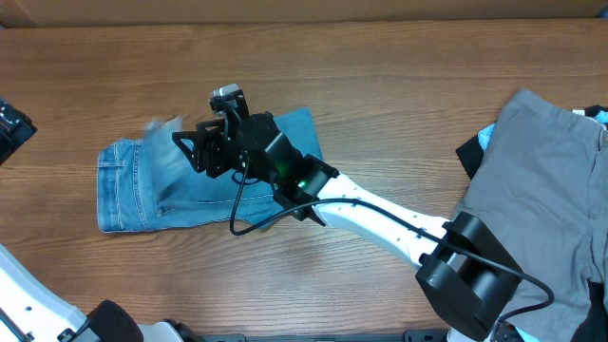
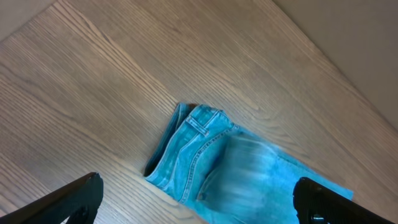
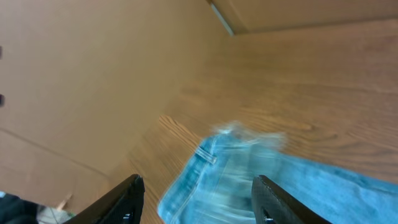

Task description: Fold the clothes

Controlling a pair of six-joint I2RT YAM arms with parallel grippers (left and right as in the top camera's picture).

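Note:
The light-blue denim jeans (image 1: 133,190) lie folded on the wooden table left of centre, waistband to the left. A part of the denim (image 1: 161,126) near the top edge is motion-blurred. My right gripper (image 1: 190,152) hovers over the jeans, open and empty. In the right wrist view its fingers (image 3: 199,196) straddle the blurred denim (image 3: 298,186) without touching it. My left gripper (image 2: 199,199) is open and empty above the jeans (image 2: 199,149), whose waistband and belt loop show. It is partly in the overhead view.
Grey trousers (image 1: 541,180) lie spread at the right edge, over a black piece (image 1: 470,152) and a pale-blue piece (image 1: 489,133). Part of my left gripper hangs at the left edge. The right arm (image 1: 380,214) crosses the table diagonally.

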